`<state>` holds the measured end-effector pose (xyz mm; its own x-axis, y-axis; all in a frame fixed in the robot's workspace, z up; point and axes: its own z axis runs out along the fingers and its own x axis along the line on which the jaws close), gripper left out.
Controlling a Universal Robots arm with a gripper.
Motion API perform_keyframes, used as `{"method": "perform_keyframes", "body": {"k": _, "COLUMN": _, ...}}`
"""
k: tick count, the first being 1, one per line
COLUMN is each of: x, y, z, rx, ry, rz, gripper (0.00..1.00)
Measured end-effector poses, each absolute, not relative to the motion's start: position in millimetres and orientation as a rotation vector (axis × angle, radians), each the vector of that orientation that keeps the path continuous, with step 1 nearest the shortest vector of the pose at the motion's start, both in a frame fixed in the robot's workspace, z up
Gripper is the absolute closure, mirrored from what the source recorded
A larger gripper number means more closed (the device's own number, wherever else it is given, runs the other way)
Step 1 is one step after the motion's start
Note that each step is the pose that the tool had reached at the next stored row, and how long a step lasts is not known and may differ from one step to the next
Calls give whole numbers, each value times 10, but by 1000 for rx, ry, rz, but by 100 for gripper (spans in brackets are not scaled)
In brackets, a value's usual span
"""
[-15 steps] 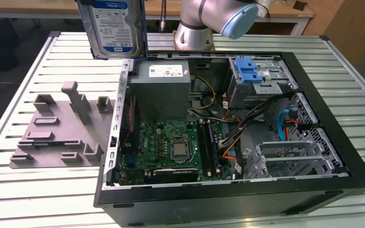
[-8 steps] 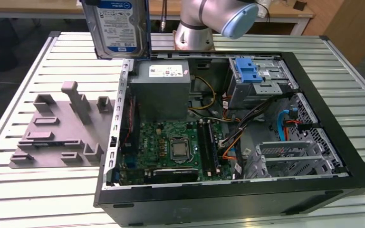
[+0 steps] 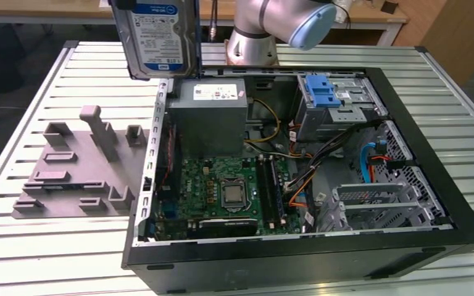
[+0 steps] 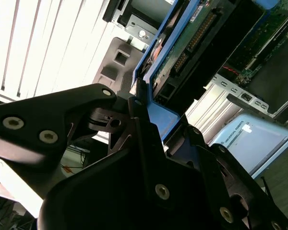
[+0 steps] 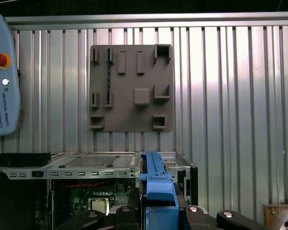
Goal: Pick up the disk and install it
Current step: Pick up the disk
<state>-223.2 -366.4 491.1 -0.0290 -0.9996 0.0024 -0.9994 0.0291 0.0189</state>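
Slatted table (image 3: 56, 259) under upright silver, blue-labelled disk (image 3: 158, 38)

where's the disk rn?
At the exterior view's upper left, the disk hangs upright in the pincer, above the grey power supply of the open case.

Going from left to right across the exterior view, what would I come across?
You'd meet the grey plate → disk → grey box → blue latch.

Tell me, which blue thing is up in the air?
The disk in its blue caddy, held high. The blue latch and blue cable sit down inside the case.
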Motion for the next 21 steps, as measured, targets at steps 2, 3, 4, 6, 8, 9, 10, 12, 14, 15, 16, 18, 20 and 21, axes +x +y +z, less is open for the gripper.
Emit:
{"method": "perform_keyframes", "body": {"k": 2, "x": -2224, "y": -3711, "z": 4911, "rx": 2179, "ry": -2243, "rz": -19, "gripper": 64}}
{"method": "perform_keyframes", "body": {"k": 3, "x": -2220, "y": -3734, "z": 4910, "rx": 2179, "ry": -2243, "rz": -19, "gripper": 64}}
{"method": "perform_keyframes", "body": {"k": 4, "x": -2215, "y": -3757, "z": 4911, "rx": 2179, "ry": -2243, "rz": -19, "gripper": 64}}
{"method": "perform_keyframes", "body": {"k": 6, "x": -2194, "y": -3793, "z": 4911, "rx": 2179, "ry": -2243, "rz": -19, "gripper": 64}}
{"method": "perform_keyframes", "body": {"k": 8, "x": -2139, "y": -3811, "z": 4911, "rx": 2179, "ry": -2243, "rz": -19, "gripper": 64}}
{"method": "perform_keyframes", "body": {"k": 9, "x": -2099, "y": -3817, "z": 4911, "rx": 2179, "ry": -2243, "rz": -19, "gripper": 64}}
{"method": "perform_keyframes", "body": {"k": 10, "x": -2056, "y": -3822, "z": 4911, "rx": 2179, "ry": -2243, "rz": -19, "gripper": 64}}
{"method": "perform_keyframes", "body": {"k": 12, "x": -1968, "y": -3826, "z": 4911, "rx": 2179, "ry": -2243, "rz": -19, "gripper": 64}}
{"method": "perform_keyframes", "body": {"k": 14, "x": -1929, "y": -3826, "z": 4911, "rx": 2179, "ry": -2243, "rz": -19, "gripper": 64}}
{"method": "perform_keyframes", "body": {"k": 15, "x": -1928, "y": -3826, "z": 4911, "rx": 2179, "ry": -2243, "rz": -19, "gripper": 64}}
{"method": "perform_keyframes", "body": {"k": 16, "x": -1928, "y": -3826, "z": 4911, "rx": 2179, "ry": -2243, "rz": -19, "gripper": 64}}
{"method": "perform_keyframes", "body": {"k": 18, "x": -1899, "y": -3826, "z": 4911, "rx": 2179, "ry": -2243, "rz": -19, "gripper": 64}}
{"method": "perform_keyframes", "body": {"k": 20, "x": -1869, "y": -3826, "z": 4911, "rx": 2179, "ry": -2243, "rz": -19, "gripper": 64}}
{"method": "perform_keyframes", "body": {"k": 21, "x": -1868, "y": -3826, "z": 4911, "rx": 2179, "ry": -2243, "rz": -19, "gripper": 64}}
